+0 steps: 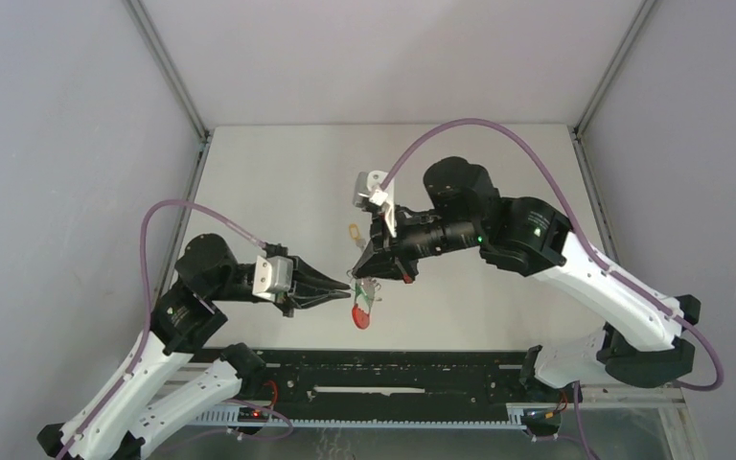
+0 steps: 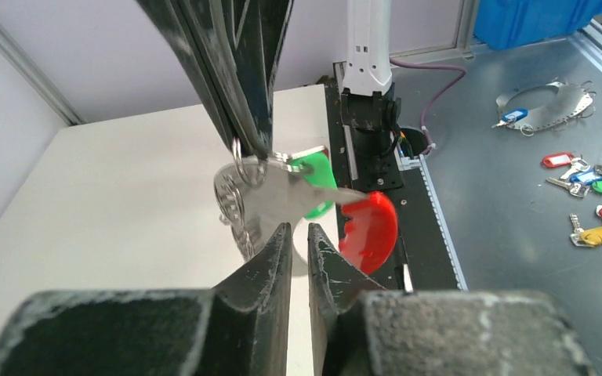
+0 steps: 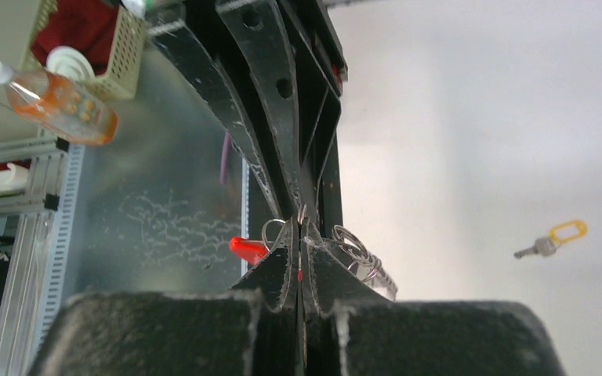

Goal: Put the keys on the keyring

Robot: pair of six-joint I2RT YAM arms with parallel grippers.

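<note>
The thin grey metal keyring [image 2: 233, 200], a bundle of small glossy wire loops, hangs clear above the pale matte worktop [image 2: 117, 196] near its middle, close to the near edge. Its smooth red curved plastic section [image 2: 370, 227] dangles at the 6 o'clock end in the top view. The small silver key with the green plastic head [image 2: 314, 168] hangs against the loops. Its flat blade points away from the red piece. Whether it is already threaded on cannot be told.

The second silver key, with a yellow-orange plastic head [image 3: 553, 241], lies flat on the worktop at about 12 o'clock from the ring, well apart from it, with open surface all around.

The right pincer [image 3: 301, 229] comes in from 1 o'clock with its worn black fingers pressed together, pinching a thin wire loop of the ring edge-on. The left pincer [image 2: 299, 233] reaches in from 9 o'clock, with its scuffed fingers parted by only a narrow slit. Nothing shows inside that slit. The tips sit just under the green key, and contact cannot be made out.

Beyond the worktop's near edge runs a black slotted rail [image 2: 376, 168]. Past it, a grey metal surface carries loose spare tagged keys [image 2: 588, 188].
</note>
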